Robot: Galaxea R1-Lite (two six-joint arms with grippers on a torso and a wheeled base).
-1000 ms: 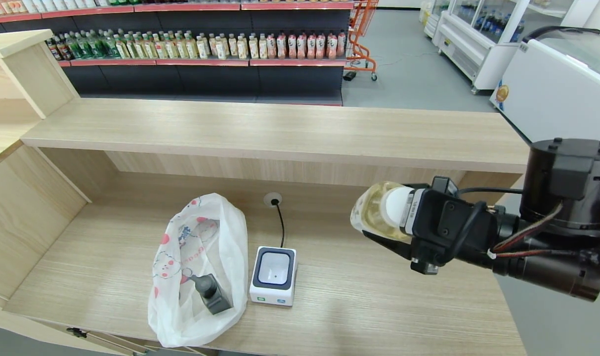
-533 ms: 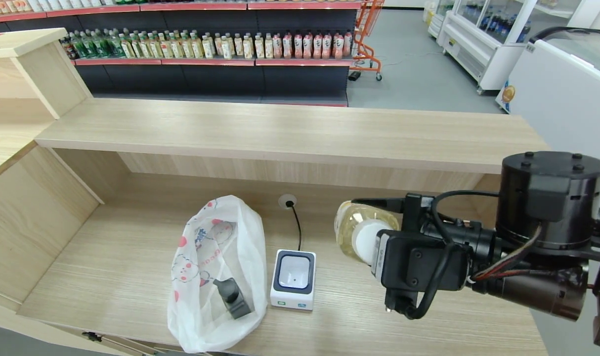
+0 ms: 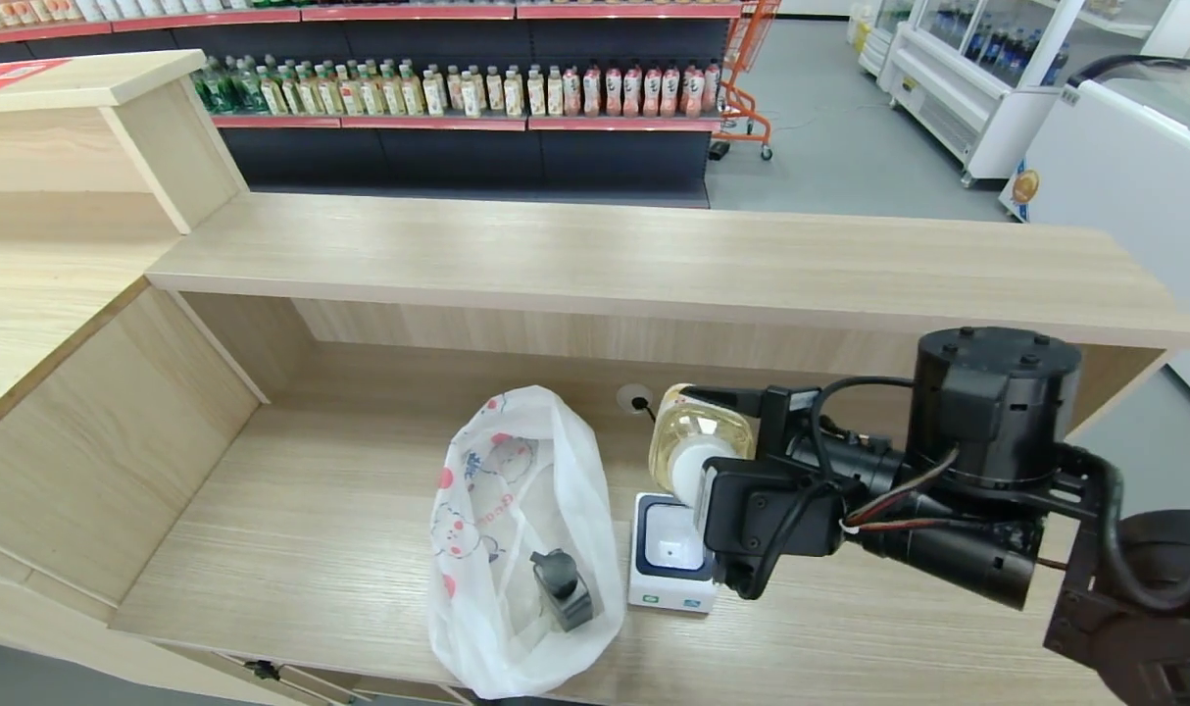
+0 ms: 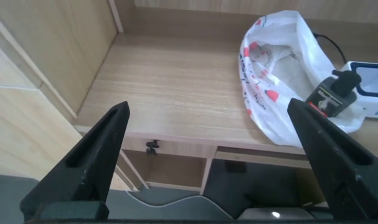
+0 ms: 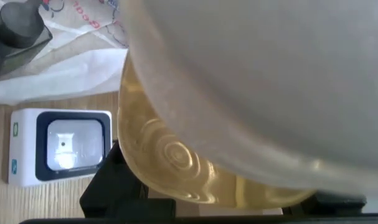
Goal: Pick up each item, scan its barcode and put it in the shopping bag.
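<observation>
Amber bottle, lying level, cap toward robot

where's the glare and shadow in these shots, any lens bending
Head view: the upper ledge shades the recess wall beneath it; the freezer at the right leans, wide-lens bending. Right wrist view: the scanner window, past the bottle, reflects bright light. Left wrist view: the left gripper shows dark fingers against the lit worktop.

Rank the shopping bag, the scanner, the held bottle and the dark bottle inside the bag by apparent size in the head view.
1. shopping bag
2-3. held bottle and scanner: about alike. The bottle is raised nearer the camera and the scanner is partly covered, so no ranking.
4. dark bottle
</observation>
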